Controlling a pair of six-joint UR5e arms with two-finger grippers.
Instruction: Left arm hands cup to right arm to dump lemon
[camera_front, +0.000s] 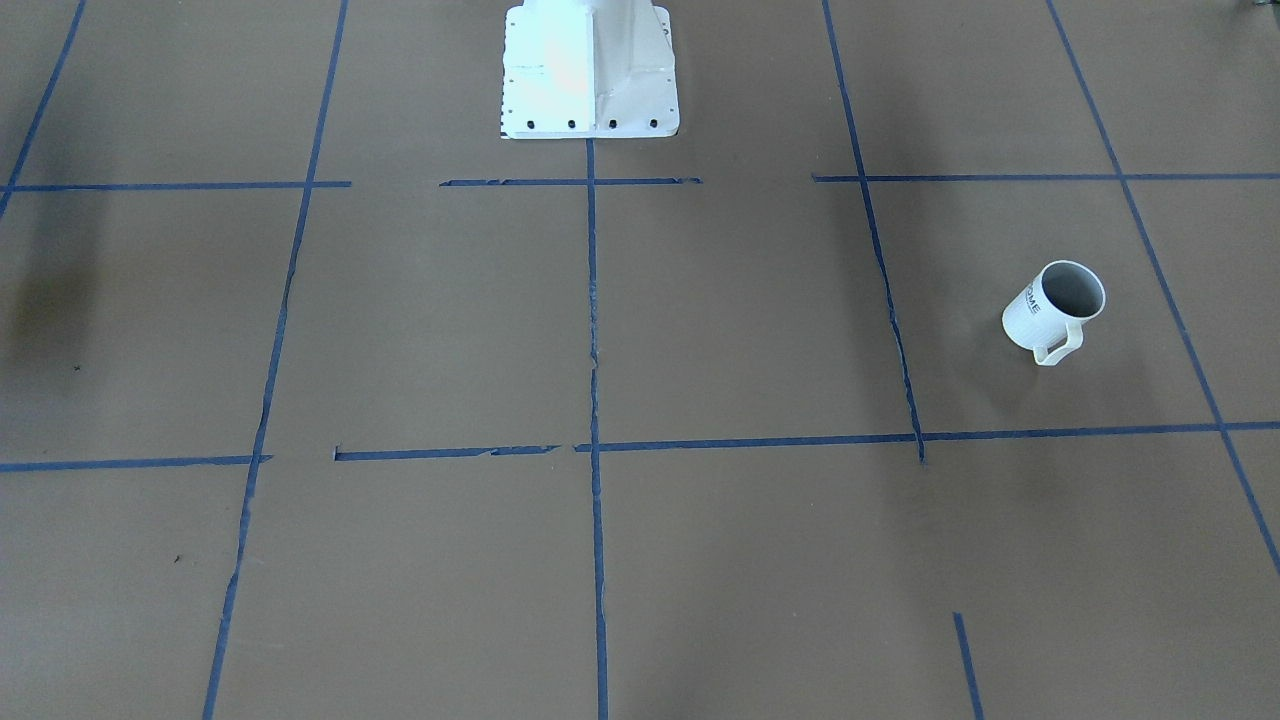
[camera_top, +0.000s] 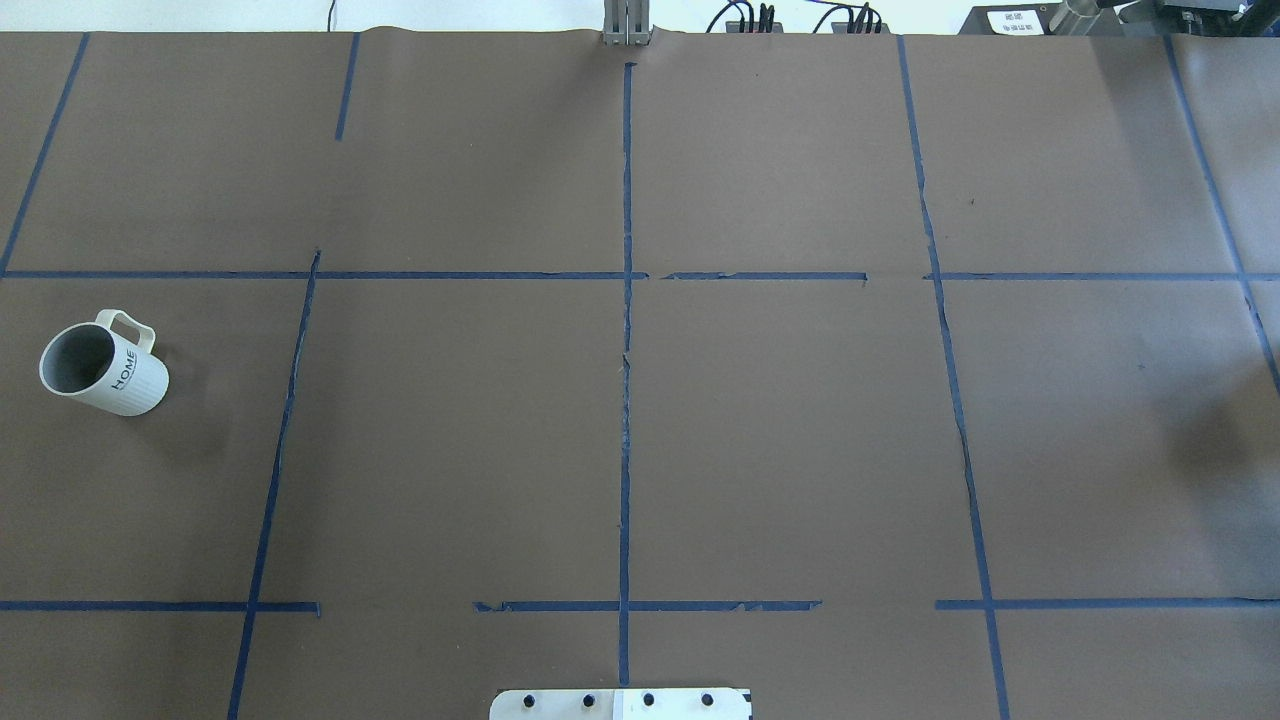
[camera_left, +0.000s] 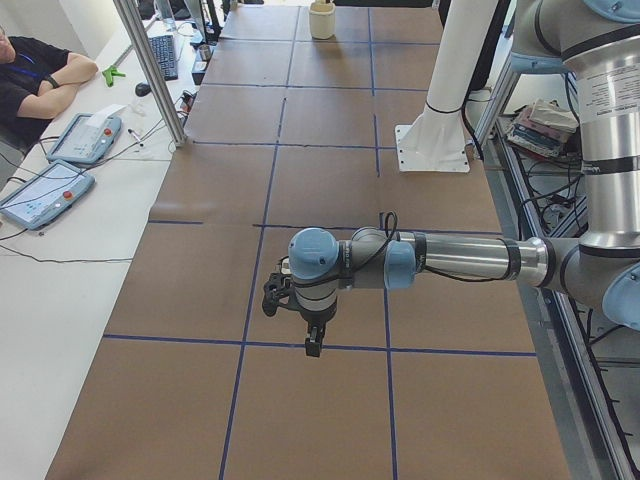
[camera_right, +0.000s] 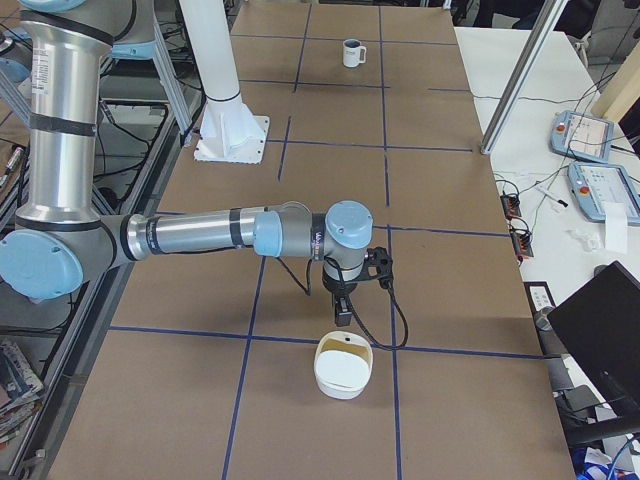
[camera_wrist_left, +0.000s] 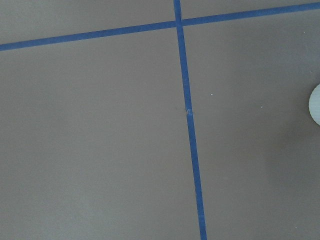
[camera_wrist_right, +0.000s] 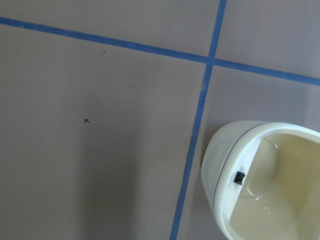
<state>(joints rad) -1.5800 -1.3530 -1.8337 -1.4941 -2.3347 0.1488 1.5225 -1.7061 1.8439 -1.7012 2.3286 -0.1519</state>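
A brown-papered tabletop (camera_top: 450, 430), ruled into large squares by blue tape (camera_top: 626, 400), fills the scene. The left arm (camera_left: 460, 258), seen from its own end of the table, reaches out level above the paper with its wrist turned down. From the opposite end, the right arm (camera_right: 200, 232) stretches out in the same way. Between them, a white pedestal (camera_front: 590, 70) is bolted down at the robot's edge of the tabletop. An operator (camera_left: 30, 70) in a dark shirt sits with folded arms at a side desk.

A cream container (camera_right: 342, 368) with an open top stands on the paper at the robot's right end, beside a crossing of tape lines. The cup (camera_top: 100, 368) stands upright in the left part of the tabletop, well apart from the container, with its grey inside facing up, its "HOME" lettering showing and its handle turned away from the robot.

The left gripper (camera_left: 313, 345) hangs above a tape line. The right gripper (camera_right: 342, 312) hangs high above the paper, near the container. Only the side cameras catch the two grippers, so whether their fingers are spread or pressed together cannot be told.
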